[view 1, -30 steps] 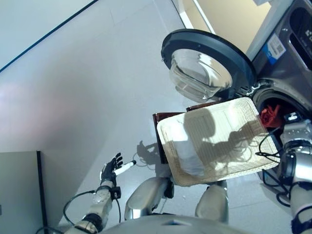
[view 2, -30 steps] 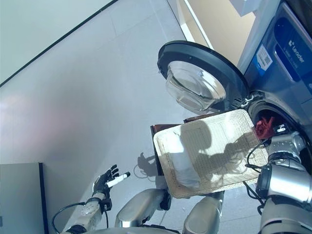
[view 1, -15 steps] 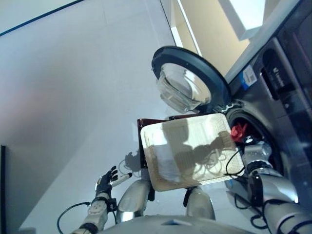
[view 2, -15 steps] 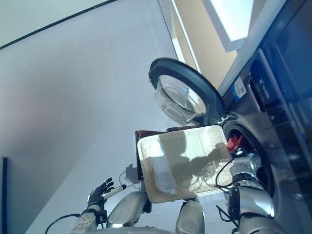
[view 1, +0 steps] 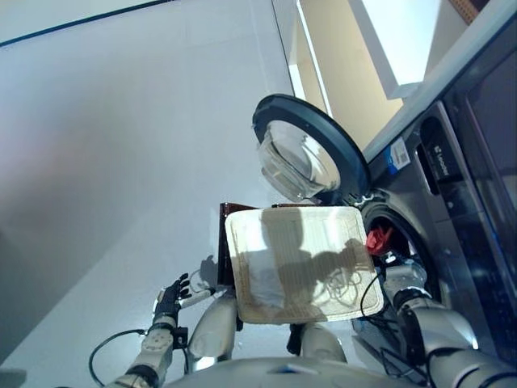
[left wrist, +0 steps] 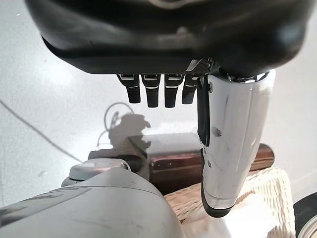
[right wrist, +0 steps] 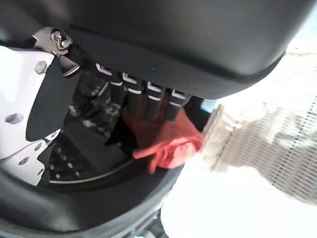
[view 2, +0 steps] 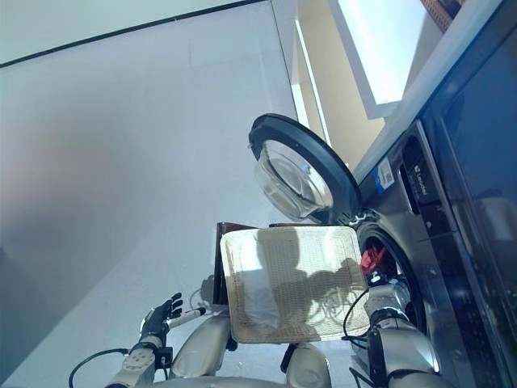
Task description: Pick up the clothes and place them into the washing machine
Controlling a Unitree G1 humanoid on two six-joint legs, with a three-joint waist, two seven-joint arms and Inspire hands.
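Note:
A red cloth (view 1: 376,239) is bunched at the mouth of the washing machine's drum (view 1: 416,242). My right hand (view 1: 397,269) is at that opening and is open at the cloth; in its wrist view the red cloth (right wrist: 168,141) hangs past the fingers (right wrist: 148,101) over the drum's rim. The round glass door (view 1: 303,158) stands wide open. A white wicker basket (view 1: 242,242) sits in front of me with a pale cloth (view 1: 262,283) lying in its left part. My left hand (view 1: 170,295) hangs open and holds nothing, low on the left over the floor.
The basket rests on a dark brown stand (view 1: 224,242), also seen in the left wrist view as a brown stand (left wrist: 198,158). The grey washing machine (view 1: 456,202) fills the right side. Pale floor (view 1: 121,145) stretches out to the left and ahead.
The camera has swung, so the whole scene shifted. My right hand stays at the drum mouth with the red cloth. The left hand stays open and low.

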